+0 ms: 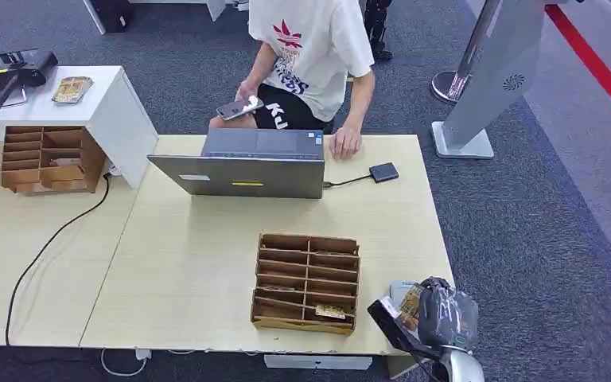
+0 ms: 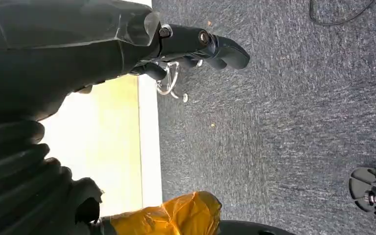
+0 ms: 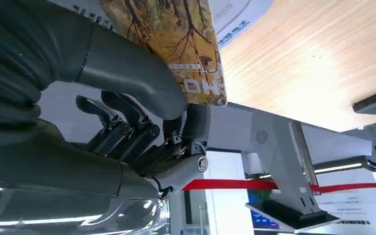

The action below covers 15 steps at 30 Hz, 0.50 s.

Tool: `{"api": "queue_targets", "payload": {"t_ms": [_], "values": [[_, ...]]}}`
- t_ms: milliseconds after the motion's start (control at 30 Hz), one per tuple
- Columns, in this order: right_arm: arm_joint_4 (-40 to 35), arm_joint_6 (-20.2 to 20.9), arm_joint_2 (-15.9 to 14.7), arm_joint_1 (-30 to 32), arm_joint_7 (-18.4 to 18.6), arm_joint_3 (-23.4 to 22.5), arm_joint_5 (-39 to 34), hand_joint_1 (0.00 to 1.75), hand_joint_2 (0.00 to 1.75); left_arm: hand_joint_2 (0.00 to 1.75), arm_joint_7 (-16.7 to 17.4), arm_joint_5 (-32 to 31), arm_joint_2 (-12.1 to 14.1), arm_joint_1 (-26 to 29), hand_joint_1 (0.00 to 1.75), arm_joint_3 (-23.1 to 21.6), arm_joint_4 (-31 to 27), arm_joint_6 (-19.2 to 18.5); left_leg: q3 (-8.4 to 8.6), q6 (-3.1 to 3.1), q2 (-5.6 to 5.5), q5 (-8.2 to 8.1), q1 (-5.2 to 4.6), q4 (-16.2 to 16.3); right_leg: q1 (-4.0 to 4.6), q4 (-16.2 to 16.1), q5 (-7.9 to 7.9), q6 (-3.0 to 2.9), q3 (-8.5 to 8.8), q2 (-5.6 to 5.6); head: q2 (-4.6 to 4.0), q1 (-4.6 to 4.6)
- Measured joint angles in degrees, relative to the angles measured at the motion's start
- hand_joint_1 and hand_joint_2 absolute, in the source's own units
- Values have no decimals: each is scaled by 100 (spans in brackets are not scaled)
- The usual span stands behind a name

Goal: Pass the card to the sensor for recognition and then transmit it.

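Glossy card (image 3: 176,44); matt wood-grain table (image 1: 207,263); rough carpet (image 2: 274,122).

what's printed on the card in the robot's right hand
Yellow autumn trees with dark branches on the card, clearest in the right wrist view.

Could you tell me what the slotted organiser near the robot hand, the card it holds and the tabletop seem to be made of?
Slotted organiser: looks like thin plywood or fibreboard, matt brown, with darker cut edges.
Card, held by the right robot hand: probably plastic or coated card, since its printed autumn-tree picture looks smooth with a slight sheen.
Tabletop: pale wood-grain surface, likely laminate; solid wood cannot be ruled out.
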Motion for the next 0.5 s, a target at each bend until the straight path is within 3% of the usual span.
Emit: {"api": "queue_targets", "payload": {"t_ms": [500], "values": [[7, -9, 0, 0, 168, 0, 330, 175, 175, 175, 11, -7, -4, -1, 0, 0, 0, 0, 0, 0, 0, 0, 0, 0, 0, 0, 0, 0, 0, 0, 0, 2]]}}
